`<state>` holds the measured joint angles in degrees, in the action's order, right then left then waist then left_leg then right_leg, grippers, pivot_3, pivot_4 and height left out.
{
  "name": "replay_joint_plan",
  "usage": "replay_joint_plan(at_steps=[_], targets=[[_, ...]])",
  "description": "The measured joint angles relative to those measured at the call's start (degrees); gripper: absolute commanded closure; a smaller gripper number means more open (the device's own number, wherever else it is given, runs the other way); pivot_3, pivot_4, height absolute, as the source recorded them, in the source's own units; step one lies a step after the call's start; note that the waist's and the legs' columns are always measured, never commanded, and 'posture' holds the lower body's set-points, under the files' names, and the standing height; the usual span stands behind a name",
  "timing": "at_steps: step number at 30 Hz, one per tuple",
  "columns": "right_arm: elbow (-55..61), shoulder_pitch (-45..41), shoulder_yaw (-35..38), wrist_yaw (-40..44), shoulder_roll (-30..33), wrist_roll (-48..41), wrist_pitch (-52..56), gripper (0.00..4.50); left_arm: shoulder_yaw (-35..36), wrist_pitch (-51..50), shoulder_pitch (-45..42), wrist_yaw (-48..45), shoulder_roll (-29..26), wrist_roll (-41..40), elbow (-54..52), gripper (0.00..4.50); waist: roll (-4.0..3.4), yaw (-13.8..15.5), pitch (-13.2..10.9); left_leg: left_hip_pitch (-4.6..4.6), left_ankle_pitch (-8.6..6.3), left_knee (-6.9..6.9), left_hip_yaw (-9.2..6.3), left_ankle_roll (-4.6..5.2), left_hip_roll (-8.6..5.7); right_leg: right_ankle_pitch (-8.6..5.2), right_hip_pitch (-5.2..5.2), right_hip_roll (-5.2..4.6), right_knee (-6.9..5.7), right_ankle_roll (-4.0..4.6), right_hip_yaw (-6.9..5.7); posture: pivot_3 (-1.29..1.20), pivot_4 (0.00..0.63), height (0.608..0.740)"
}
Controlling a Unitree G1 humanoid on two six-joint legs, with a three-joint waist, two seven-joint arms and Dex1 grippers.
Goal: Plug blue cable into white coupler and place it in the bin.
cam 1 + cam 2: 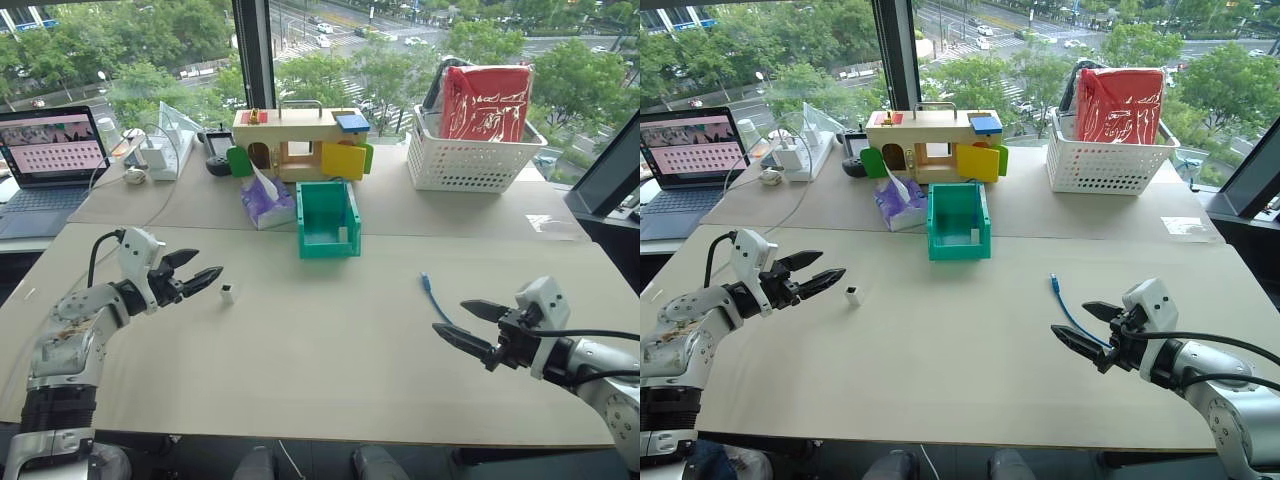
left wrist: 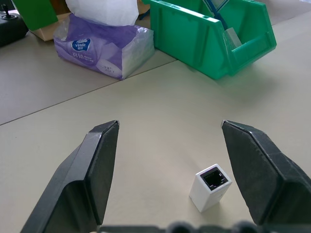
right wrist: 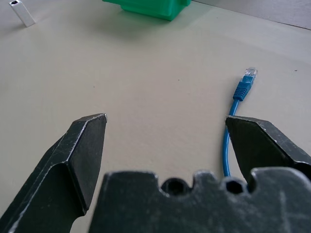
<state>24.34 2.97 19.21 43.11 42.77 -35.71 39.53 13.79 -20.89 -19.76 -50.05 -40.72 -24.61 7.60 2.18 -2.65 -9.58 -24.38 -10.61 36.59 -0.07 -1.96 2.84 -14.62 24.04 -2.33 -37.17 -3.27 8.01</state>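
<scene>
Nothing done yet: your left gripper (image 1: 200, 279), jaws open, near the white coupler (image 1: 227, 293); right gripper (image 1: 470, 328), jaws open, beside the blue cable (image 1: 431, 294); green bin (image 1: 327, 219) awaits.

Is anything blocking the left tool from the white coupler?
Nothing visible. The white coupler stands alone on bare table, just ahead of the open left tool; the tissue pack and bin sit well beyond.

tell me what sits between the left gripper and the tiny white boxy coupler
Nothing: bare beige tabletop separates the open left gripper from the tiny white boxy coupler, as the left eye view shows.
</scene>
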Motion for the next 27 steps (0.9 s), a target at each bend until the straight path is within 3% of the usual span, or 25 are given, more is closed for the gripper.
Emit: replay_joint_plan(at_steps=[4,9,14,21,27], targets=[[-0.3,-2.5,-0.7,-1.2,0.0,0.4,0.1,0.01,0.0,-2.6,-1.3,-3.5,-1.3,-2.8,-0.4,0.88,0.02,-0.2,0.0,-0.08,0.0,0.07,0.0,0.0,0.0,0.02,0.08,0.01,-0.03,-0.03,0.0,0.0,0.15,0.733],[-9.8,-16.0,-10.6,-8.3,0.0,9.9,1.6,0.01,1.8,-9.7,-1.3,-14.5,-9.0,-13.0,-13.0,0.88,0.06,-1.3,0.0,-0.01,0.0,0.15,0.01,0.01,0.02,0.05,-0.01,0.01,-0.02,-0.06,0.01,0.0,0.15,0.733],[-18.0,-21.2,-15.9,-13.1,-5.5,14.2,3.2,0.01,4.0,-15.4,4.0,-14.3,-9.7,-18.4,-20.3,0.88,0.04,-1.3,0.0,-0.21,-0.03,0.14,-0.04,0.05,0.02,0.06,0.15,0.02,-0.05,-0.01,0.0,0.0,0.15,0.733],[-30.1,-28.1,-16.6,-16.8,-10.3,19.8,-1.1,0.01,6.3,-19.4,7.0,-12.9,-11.8,-21.6,-25.9,0.88,0.03,-1.3,0.0,-0.21,-0.03,0.21,-0.05,0.05,0.01,0.09,0.12,0.01,-0.03,-0.04,-0.03,0.0,0.15,0.733],[-33.4,-29.2,-17.0,-15.5,-11.4,21.3,-2.8,1.81,7.8,-22.3,7.2,-11.6,-13.2,-24.9,-28.3,0.88,0.03,-1.3,0.0,-0.2,-0.03,0.21,-0.06,0.05,0.01,0.09,0.1,0.01,-0.03,-0.04,-0.03,0.0,0.15,0.733]])
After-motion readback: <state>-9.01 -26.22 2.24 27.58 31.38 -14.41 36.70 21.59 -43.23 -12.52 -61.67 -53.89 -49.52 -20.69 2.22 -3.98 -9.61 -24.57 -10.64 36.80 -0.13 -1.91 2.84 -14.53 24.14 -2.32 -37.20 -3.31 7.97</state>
